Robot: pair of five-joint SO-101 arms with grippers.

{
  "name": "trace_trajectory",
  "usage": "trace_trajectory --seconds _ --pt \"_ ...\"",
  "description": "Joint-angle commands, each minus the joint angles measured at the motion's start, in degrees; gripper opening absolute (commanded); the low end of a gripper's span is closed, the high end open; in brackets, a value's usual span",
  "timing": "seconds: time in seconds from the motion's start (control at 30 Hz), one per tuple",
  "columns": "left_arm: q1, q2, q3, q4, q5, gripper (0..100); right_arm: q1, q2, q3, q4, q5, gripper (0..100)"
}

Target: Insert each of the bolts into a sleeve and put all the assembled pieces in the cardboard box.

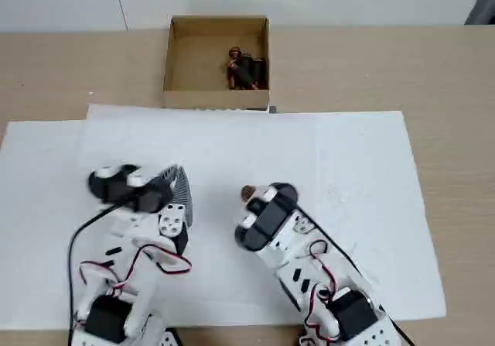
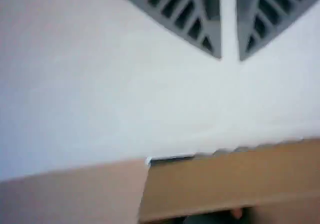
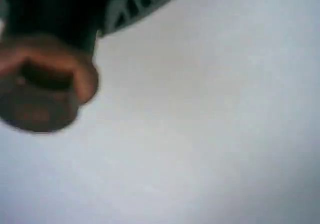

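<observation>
The cardboard box (image 1: 176,59) stands at the table's far edge, with a few dark, brown-tipped assembled pieces (image 1: 246,69) in its right part. My right gripper (image 1: 250,199) is over the middle of the white paper, shut on a brown and black piece (image 1: 248,193). That piece (image 3: 42,93) looms close in the right wrist view, under a grey finger (image 3: 145,1); whether a bolt sits in the sleeve is not visible. My left gripper (image 1: 181,190) hangs over the paper to the left. Its grey fingers (image 2: 200,18) stand nearly together with nothing between them.
A white paper sheet (image 1: 348,176) covers most of the tan table (image 1: 433,67). The box's near wall (image 2: 225,179) lies beyond the paper's far edge in the left wrist view. Both arm bases sit at the near edge.
</observation>
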Motion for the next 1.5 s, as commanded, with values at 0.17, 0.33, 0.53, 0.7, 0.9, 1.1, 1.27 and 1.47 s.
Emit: trace_trajectory --seconds 0.17,0.33,0.53,0.7,0.9,1.1,1.27,1.47 --pt "-5.5 -0.5 9.5 -0.3 -4.6 1 10.2 -0.4 -0.2 -0.8 -8.4 0.2" --pt "-6.1 -0.4 10.2 0.1 -4.3 1 13.0 -0.4 1.1 -0.8 -12.4 0.2" --pt "-6.1 -0.5 10.2 2.1 -4.6 1 13.3 -0.4 0.9 2.4 -18.1 0.2" --pt "-6.0 -0.5 10.2 2.2 -4.5 1 13.3 -0.3 -3.2 5.1 -21.4 0.2" --pt "-8.5 -0.5 10.2 2.5 -1.8 1 13.4 2.9 -12.5 7.1 -21.2 0.2" --pt "-14.0 -0.5 10.2 2.5 5.1 1 13.4 22.8 -30.5 6.0 -21.6 0.2" --pt "-14.8 -0.5 10.2 2.5 6.2 1 15.3 43.6 -46.4 3.2 -21.7 0.2" --pt "-14.8 -0.5 10.2 2.5 6.2 1 16.2 63.1 -60.0 -4.2 -21.3 0.2"
